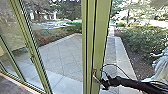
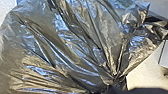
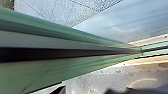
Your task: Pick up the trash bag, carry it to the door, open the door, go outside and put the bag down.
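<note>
Grey trash bag [image 2: 75, 50]: lifted, clenched by left gripper [image 2: 113, 82]; right gripper [image 1: 103, 83]: by handle [image 1: 94, 73], jaws I couldn't tell; outdoor set-down remained.

A green frame edge [image 3: 62, 67], probably the door's, beside paving [image 3: 60, 12].
</note>
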Tool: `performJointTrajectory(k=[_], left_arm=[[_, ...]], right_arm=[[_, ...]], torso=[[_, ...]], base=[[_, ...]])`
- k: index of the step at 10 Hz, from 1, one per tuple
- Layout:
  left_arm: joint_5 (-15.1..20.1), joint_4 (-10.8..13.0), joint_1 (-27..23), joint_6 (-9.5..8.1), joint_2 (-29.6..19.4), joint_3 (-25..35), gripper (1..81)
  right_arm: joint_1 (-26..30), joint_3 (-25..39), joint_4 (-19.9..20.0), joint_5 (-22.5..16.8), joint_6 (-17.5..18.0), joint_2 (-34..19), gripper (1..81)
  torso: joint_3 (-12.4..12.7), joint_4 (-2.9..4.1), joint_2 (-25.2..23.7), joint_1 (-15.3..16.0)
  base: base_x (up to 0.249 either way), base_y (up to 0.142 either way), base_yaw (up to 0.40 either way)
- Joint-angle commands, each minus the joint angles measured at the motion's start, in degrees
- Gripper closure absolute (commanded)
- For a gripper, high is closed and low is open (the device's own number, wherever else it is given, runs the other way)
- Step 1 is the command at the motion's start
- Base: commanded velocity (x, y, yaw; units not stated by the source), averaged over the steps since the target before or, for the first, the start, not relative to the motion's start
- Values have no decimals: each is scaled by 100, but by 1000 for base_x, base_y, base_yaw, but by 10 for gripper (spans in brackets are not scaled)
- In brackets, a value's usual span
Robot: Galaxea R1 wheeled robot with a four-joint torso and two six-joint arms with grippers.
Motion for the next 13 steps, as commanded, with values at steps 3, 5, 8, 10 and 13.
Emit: performJointTrajectory(k=[3, 5, 8, 10, 13], left_arm=[[441, -19, -57, 48, -13, 57, 811], [441, -19, -57, 48, -5, 57, 811], [441, -19, -56, 39, -5, 57, 811], [441, -19, -48, 39, -5, 57, 811], [441, -11, -48, 48, 4, 57, 811]], right_arm=[[781, -24, -157, -864, 218, -526, 10], [789, -42, -175, -838, 200, -517, 10], [773, -42, -201, -829, 174, -526, 10], [772, -33, -210, -828, 182, -569, 10], [851, -25, -210, -724, 174, -788, 10]], torso=[[-7, 2, 7, 6], [-11, 2, 9, 9], [-11, 2, 5, -5], [-9, 2, 0, -17], [-7, 0, -2, -24]], base=[[0, 0, 0], [77, 0, 0], [94, 0, 0], [89, 0, 0], [68, 0, 0]])
